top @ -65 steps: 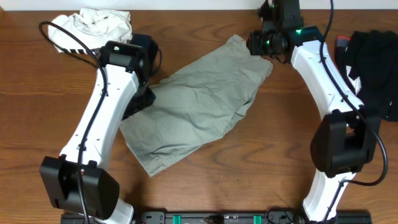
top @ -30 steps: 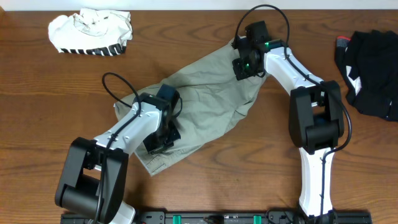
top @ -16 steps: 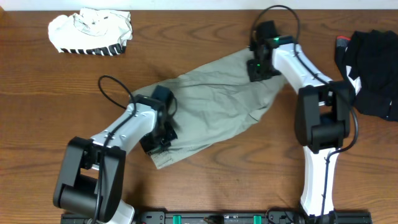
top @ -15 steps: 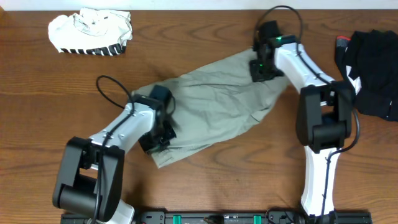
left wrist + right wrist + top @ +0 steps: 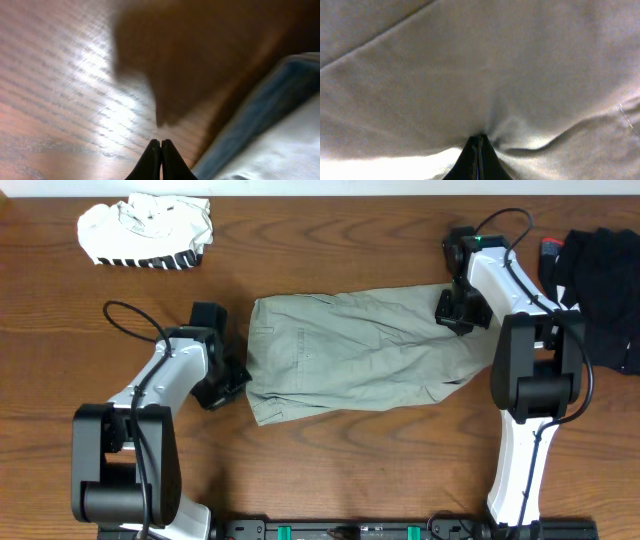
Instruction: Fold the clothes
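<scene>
The clothes' main piece, a light khaki-grey pair of shorts (image 5: 360,355), lies stretched left to right across the middle of the table. My right gripper (image 5: 456,312) is at its right end. In the right wrist view the gripper (image 5: 480,138) is shut, with the fabric (image 5: 470,75) puckered at its tips. My left gripper (image 5: 228,380) rests just off the shorts' left edge. The left wrist view has this gripper (image 5: 161,143) shut with nothing in it, over bare wood, the cloth (image 5: 280,145) lying to its right.
A crumpled white garment with black stripes (image 5: 145,232) lies at the back left. A black garment (image 5: 600,280) is heaped at the right edge, with a small red thing (image 5: 550,248) beside it. Bare wooden table (image 5: 340,470) shows in front of the shorts.
The shorts have swung from a diagonal to lie level and shifted right. My right gripper moved right and nearer with the cloth. My left gripper slid left, off the garment onto the wood.
</scene>
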